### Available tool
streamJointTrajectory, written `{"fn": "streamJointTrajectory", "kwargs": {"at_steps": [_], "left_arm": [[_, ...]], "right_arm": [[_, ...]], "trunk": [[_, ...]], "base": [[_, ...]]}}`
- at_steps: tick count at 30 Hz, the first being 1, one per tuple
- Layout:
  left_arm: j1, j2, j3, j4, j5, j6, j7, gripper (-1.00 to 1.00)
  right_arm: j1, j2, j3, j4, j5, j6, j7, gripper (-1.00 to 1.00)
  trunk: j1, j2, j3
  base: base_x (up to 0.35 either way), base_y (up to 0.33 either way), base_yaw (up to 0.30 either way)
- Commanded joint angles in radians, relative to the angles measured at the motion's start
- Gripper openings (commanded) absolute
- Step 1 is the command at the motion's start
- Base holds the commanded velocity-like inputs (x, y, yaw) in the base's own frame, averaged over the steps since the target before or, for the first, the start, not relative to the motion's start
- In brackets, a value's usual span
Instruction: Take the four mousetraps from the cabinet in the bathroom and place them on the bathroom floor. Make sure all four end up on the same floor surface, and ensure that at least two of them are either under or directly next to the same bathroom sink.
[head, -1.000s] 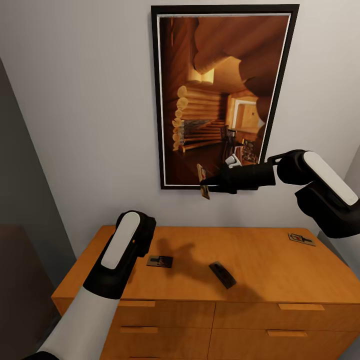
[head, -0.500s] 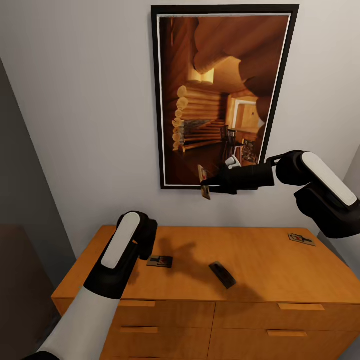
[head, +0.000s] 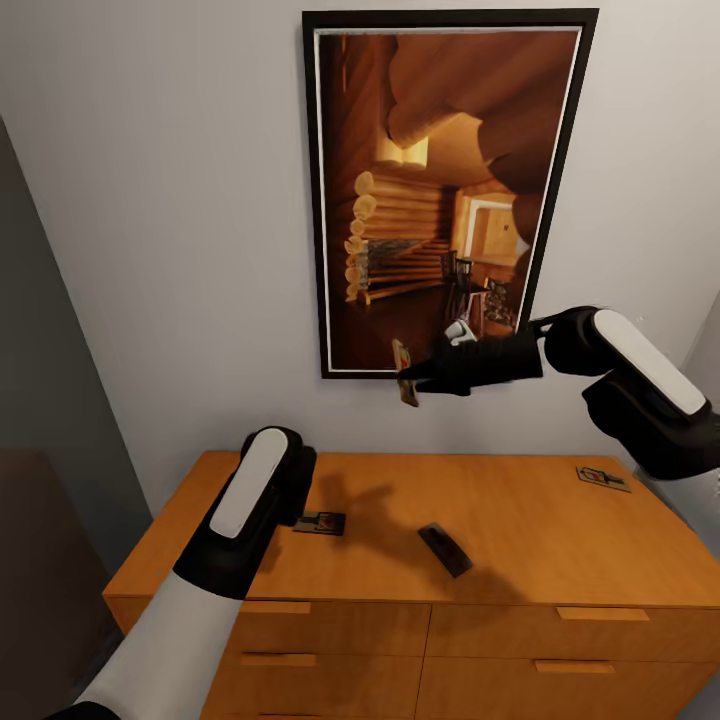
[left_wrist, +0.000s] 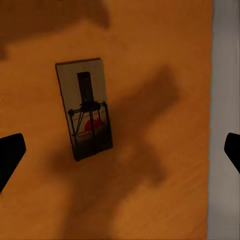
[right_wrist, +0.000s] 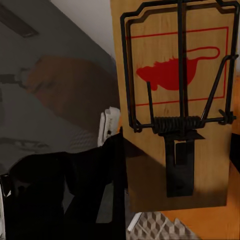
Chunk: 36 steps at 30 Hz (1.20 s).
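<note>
Tan mousetrap (right_wrist: 177, 105), red mouse print, wire spring

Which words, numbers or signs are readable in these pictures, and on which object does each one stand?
No readable words or numbers.
Held mousetrap: a red mouse figure in a red frame, no letters.
Mousetrap on the cabinet: a red mark, too blurred to read.
Framed picture: no text.

A mousetrap (left_wrist: 84, 110) lies flat on the cabinet (left_wrist: 160, 60) between spread jaws.
</note>
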<state>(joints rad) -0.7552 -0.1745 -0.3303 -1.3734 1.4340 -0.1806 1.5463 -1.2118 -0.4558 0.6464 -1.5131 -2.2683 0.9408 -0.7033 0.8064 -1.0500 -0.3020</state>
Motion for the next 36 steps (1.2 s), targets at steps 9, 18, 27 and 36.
{"fn": "streamJointTrajectory", "kwargs": {"at_steps": [9, 18, 27, 36], "left_arm": [[-0.001, 0.000, -0.001, -0.075, -0.064, 0.314, -0.195, 1.00], [-0.009, 0.001, 0.118, -0.173, -0.084, 0.480, -0.326, 1.00], [-0.044, 0.000, 0.160, -0.169, -0.029, 0.401, -0.097, 1.00], [-0.161, 0.000, 0.162, -0.122, 0.116, 0.323, -0.026, 1.00]], "right_arm": [[-0.002, 0.005, 0.056, -0.001, -0.011, -0.048, -0.013, -1.00], [-0.002, 0.020, 0.062, 0.002, -0.011, -0.052, -0.063, -1.00], [-0.002, 0.075, 0.060, 0.002, -0.011, -0.073, -0.136, -1.00], [-0.002, 0.099, 0.060, 0.001, -0.011, -0.085, -0.175, -1.00]], "trunk": [[0.000, -0.001, -0.001], [0.000, -0.001, -0.001], [0.000, -0.001, -0.001], [0.000, -0.001, -0.001]], "base": [[0.000, 0.000, 0.000], [0.000, 0.000, 0.000], [0.000, 0.000, 0.000], [0.000, 0.000, 0.000]]}}
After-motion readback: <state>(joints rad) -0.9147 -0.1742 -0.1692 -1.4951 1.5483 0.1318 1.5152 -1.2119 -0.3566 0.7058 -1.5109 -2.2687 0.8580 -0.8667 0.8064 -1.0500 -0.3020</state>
